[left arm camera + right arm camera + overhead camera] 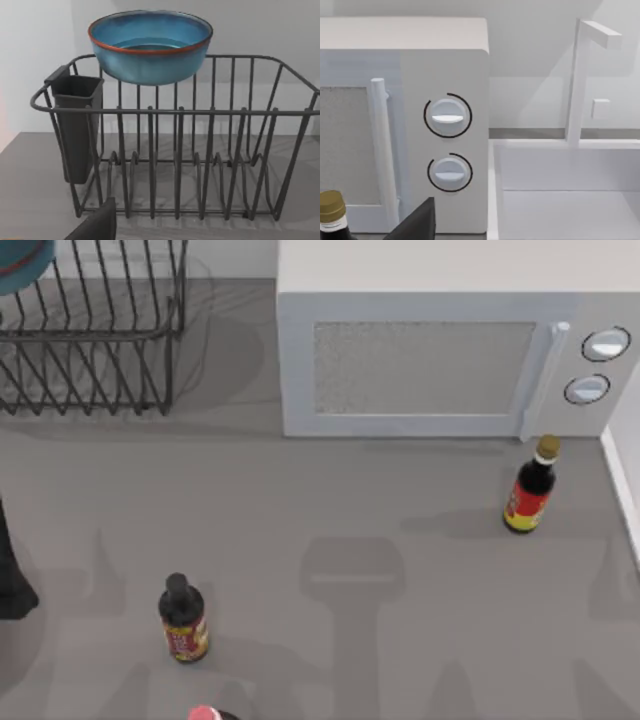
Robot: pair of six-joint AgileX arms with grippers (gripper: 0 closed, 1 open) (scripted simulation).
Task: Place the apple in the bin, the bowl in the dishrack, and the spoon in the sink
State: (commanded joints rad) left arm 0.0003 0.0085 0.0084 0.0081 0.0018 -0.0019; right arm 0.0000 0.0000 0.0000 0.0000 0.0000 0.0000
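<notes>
Bowl (150,47): upright at the rear top rail of the dishrack (175,165), at the desk's far-left corner, with nothing gripping it; judged delivered but not seated among the bars. Left gripper (97,222) faces the rack from well apart and right gripper (417,222) faces the microwave's knobs; the grip state of either cannot be told. The left wrist view gives the whole bowl, while the top view clips it.

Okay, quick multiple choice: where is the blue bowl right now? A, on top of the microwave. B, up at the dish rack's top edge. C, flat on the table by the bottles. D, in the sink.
B: in the left wrist view the bowl sits at the top edge of the dish rack, above the wire bars, well off the table.
</notes>
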